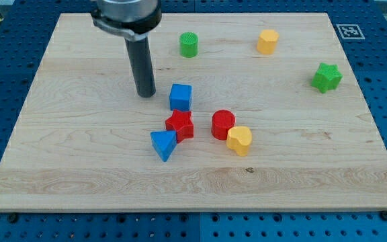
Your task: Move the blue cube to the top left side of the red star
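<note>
Our rod [144, 64] is a straight, dark grey cylinder with a faint sheen down its side. Above it sits our wider round collar [126, 15], black and glossy, rimmed by a pale metallic ring.

Single view only, set high in front of the counter [355, 168] and tilted down at it. Near enough to fill most of the frame with the wooden top, blue pegboard at every edge. Far edge near the frame's top, rod entering from upper left.
</note>
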`<state>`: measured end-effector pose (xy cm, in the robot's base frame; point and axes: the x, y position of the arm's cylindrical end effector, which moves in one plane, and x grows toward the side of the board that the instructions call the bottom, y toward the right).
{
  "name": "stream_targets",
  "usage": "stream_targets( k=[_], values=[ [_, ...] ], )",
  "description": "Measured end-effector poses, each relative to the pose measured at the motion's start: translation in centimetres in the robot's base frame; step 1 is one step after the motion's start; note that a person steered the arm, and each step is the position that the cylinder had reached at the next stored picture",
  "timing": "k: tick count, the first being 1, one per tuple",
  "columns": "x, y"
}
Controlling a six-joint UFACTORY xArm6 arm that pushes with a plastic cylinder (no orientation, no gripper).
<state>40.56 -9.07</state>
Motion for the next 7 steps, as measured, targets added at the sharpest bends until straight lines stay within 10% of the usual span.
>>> stream_targets(
  k=[2, 7],
  values=[
    [-4.6, 6.2],
    [4.4, 9.1]
  ],
)
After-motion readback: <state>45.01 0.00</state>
